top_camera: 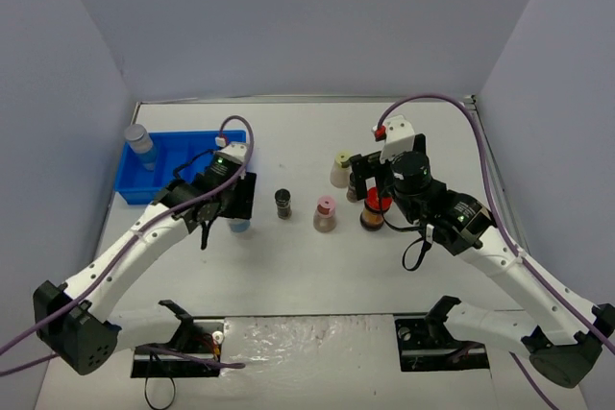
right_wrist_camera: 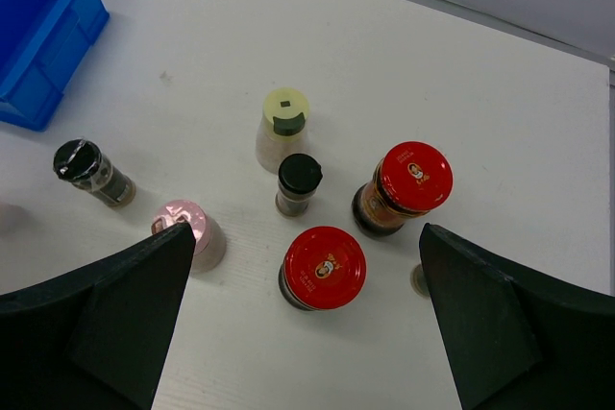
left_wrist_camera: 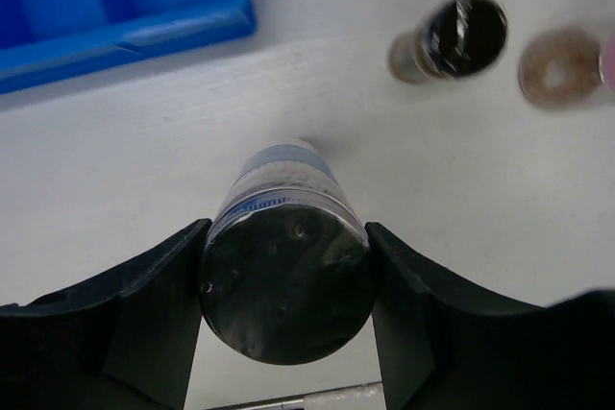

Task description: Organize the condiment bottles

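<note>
In the top external view, a white tabletop [top_camera: 307,266] is seen with a blue plastic bin [top_camera: 168,141] at its left rear. A silver-lidded jar with a blue label [top_camera: 238,226] is held above the tabletop just beside the bin's near right corner, under the left gripper [top_camera: 236,210]. A second silver-lidded jar [top_camera: 140,144] stands upright in the bin's left end. To the right, a black-capped jar [top_camera: 283,204], a pink-capped jar [top_camera: 326,214] and a yellow-green-capped jar [top_camera: 340,170] are set apart from one another. The red-lidded orange-brown jars [top_camera: 373,210] are partly hidden beneath the right gripper [top_camera: 370,187].

In the left wrist view, the silver lid is framed by the black fingers [left_wrist_camera: 144,319], which are pressed against it on both sides, so the jar is clamped.

In the right wrist view, the fingers [right_wrist_camera: 106,319] are spread wide with nothing gripped. Between them, lower down, the nearer red-lidded jar [right_wrist_camera: 324,271] is seen, with the farther red-lidded jar [right_wrist_camera: 404,189] just beside it. A smaller black-capped jar [right_wrist_camera: 298,182] stands close in front of the yellow-green-capped one.
</note>
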Robot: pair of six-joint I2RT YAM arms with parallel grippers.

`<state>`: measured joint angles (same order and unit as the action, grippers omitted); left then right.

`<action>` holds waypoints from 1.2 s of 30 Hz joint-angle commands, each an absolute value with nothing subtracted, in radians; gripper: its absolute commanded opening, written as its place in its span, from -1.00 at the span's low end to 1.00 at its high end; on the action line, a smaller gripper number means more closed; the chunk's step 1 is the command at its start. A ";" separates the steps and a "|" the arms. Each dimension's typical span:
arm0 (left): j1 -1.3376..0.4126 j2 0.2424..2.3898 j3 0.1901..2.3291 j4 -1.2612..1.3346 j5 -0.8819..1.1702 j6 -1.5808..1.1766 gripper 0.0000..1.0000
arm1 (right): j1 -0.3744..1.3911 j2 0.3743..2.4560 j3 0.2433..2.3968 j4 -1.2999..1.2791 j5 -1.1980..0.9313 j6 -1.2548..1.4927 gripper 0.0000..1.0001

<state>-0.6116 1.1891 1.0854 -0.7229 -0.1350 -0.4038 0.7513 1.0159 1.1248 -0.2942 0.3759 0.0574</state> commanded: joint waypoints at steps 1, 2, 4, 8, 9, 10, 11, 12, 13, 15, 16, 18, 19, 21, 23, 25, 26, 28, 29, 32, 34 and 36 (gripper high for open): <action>-0.420 1.104 1.285 -0.763 -0.223 -0.360 -0.86 | 0.746 1.033 1.153 -0.215 0.340 0.076 1.00; -0.376 1.103 1.309 -0.771 -0.225 -0.347 -0.86 | 0.746 1.038 1.158 -0.215 0.334 0.077 1.00; -0.254 1.117 1.359 -0.774 -0.196 -0.323 -0.86 | 0.746 1.048 1.170 -0.215 0.310 0.075 1.00; -0.021 1.157 1.426 -0.713 -0.168 -0.291 -0.86 | 0.746 1.074 1.195 -0.211 0.248 0.085 1.00; 0.031 1.182 1.439 -0.697 -0.160 -0.293 -0.86 | 0.746 1.083 1.199 -0.210 0.234 0.096 1.00; 0.080 1.207 1.456 -0.680 -0.148 -0.297 -0.86 | 0.746 1.091 1.202 -0.209 0.211 0.103 1.00; 0.122 1.229 1.475 -0.660 -0.135 -0.302 -0.85 | 0.746 1.097 1.205 -0.208 0.186 0.110 0.99; 0.151 1.249 1.490 -0.640 -0.121 -0.313 -0.86 | 0.746 1.102 1.207 -0.205 0.168 0.121 0.99; 0.178 1.272 1.507 -0.630 -0.107 -0.317 -0.86 | 0.746 1.105 1.205 -0.201 0.151 0.126 0.99; 0.232 1.327 1.547 -0.604 -0.100 -0.323 -0.85 | 0.746 1.111 1.199 -0.192 0.120 0.137 0.99; 0.245 1.349 1.562 -0.595 -0.095 -0.325 -0.86 | 0.746 1.110 1.195 -0.188 0.113 0.138 0.99; 0.279 1.402 1.598 -0.577 -0.081 -0.328 -0.85 | 0.746 1.109 1.180 -0.178 0.103 0.138 0.99; 0.285 1.423 1.604 -0.571 -0.076 -0.328 -0.86 | 0.746 1.109 1.177 -0.176 0.098 0.139 0.99; 0.301 1.470 1.630 -0.564 -0.071 -0.326 -0.86 | 0.746 1.106 1.170 -0.175 0.090 0.136 0.99; 0.314 1.498 1.647 -0.561 -0.069 -0.324 -0.86 | 0.746 1.104 1.157 -0.175 0.088 0.134 0.99; 0.322 1.523 1.643 -0.549 -0.062 -0.325 -0.86 | 0.745 1.101 1.146 -0.175 0.093 0.132 0.99; 0.325 1.533 1.637 -0.542 -0.058 -0.327 -0.86 | 0.744 1.099 1.143 -0.174 0.094 0.132 0.99; 0.329 1.548 1.624 -0.531 -0.056 -0.328 -0.86 | 0.745 1.098 1.137 -0.173 0.097 0.131 1.00; 0.330 1.555 1.618 -0.532 -0.056 -0.326 -0.86 | 0.744 1.096 1.135 -0.172 0.099 0.131 1.00; 0.331 1.571 1.591 -0.525 -0.050 -0.325 -0.86 | 0.744 1.096 1.129 -0.169 0.110 0.130 1.00; 0.331 1.591 1.577 -0.520 -0.039 -0.331 -0.86 | 0.744 1.097 1.124 -0.169 0.115 0.127 1.00; 0.331 1.609 1.568 -0.525 -0.038 -0.337 -0.85 | 0.744 1.095 1.122 -0.166 0.118 0.126 1.00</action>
<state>0.3229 1.6105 1.5577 -0.6219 -0.0495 -0.3244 0.7513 1.1088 1.1255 -0.2370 0.1043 0.1277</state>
